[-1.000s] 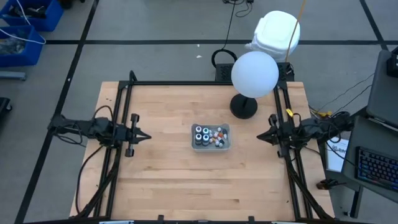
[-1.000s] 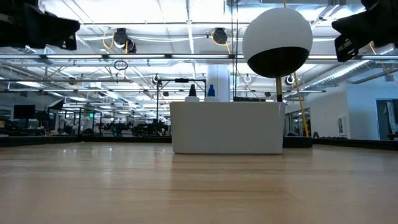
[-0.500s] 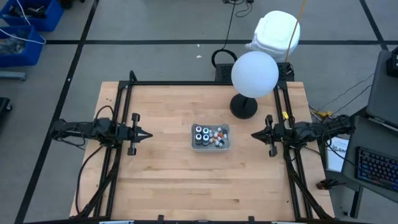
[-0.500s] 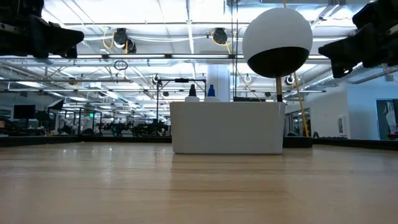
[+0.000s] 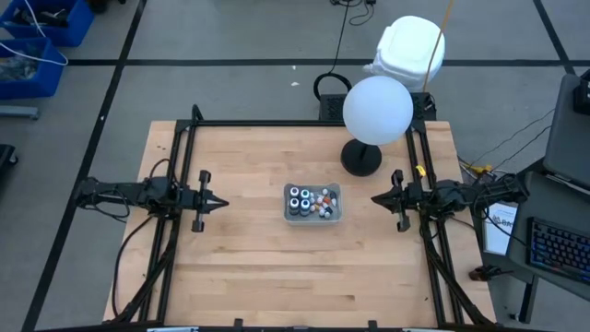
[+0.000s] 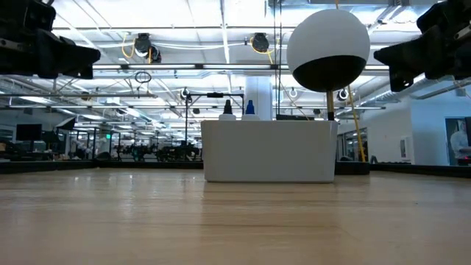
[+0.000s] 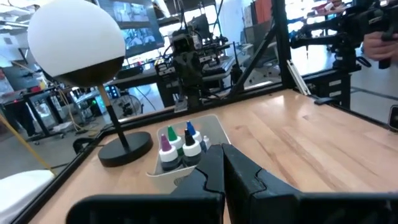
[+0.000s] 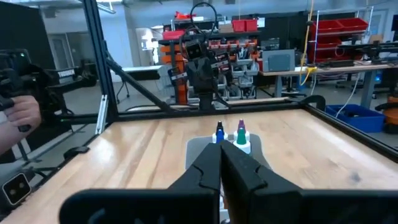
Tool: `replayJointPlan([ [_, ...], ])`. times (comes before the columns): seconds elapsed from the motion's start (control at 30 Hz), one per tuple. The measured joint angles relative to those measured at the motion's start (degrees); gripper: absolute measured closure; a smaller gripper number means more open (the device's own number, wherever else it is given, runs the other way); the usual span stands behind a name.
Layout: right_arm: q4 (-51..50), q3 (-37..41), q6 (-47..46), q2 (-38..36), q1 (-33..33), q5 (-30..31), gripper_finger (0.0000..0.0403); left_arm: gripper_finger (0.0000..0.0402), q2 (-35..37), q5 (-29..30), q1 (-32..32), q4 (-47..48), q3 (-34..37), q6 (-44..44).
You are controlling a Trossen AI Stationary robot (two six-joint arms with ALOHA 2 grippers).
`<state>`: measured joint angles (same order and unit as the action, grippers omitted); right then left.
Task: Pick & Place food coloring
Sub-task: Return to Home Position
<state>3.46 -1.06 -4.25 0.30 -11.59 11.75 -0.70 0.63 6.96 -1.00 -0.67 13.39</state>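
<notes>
The food coloring (image 5: 300,200) is a group of small dark bottles with white-ringed tops. They stand upright in the left half of a shallow grey tray (image 5: 313,218) at the table's middle. Tiny white and red pieces (image 5: 324,203) lie in the tray's right half. The bottles' coloured tips (image 7: 177,142) (image 8: 230,134) show in both wrist views. My left gripper (image 5: 219,203) is shut, level, left of the tray and pointing at it. My right gripper (image 5: 375,199) is shut, level, right of the tray and also pointing at it. Both hang above the table, apart from the tray.
A lamp with a white globe (image 5: 378,109) stands on a black base (image 5: 361,159) behind the tray's right end. Black frame rails (image 5: 277,124) run along the table's left, far and right edges. A person's hand (image 8: 18,118) shows beyond the table.
Both arms have sunk toward the table, the right one more than the left. My right gripper's tip has also come a little closer to the tray. Both grippers stay shut, and the tray and bottles have not moved.
</notes>
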Motion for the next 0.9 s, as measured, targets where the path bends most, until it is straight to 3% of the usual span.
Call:
replayJointPlan([
  [0.47, -0.36, 0.12, -0.34, 1.51, 0.33, -0.21, 0.0403, 0.0401, -1.24, -0.61, -0.04, 0.47, -0.02, -2.26],
  [0.9, 1.58, 0.19, 0.11, 1.53, 0.3, 0.17, 0.0403, 0.0372, -1.28, -0.55, -0.04, -0.86, 0.07, -8.06],
])
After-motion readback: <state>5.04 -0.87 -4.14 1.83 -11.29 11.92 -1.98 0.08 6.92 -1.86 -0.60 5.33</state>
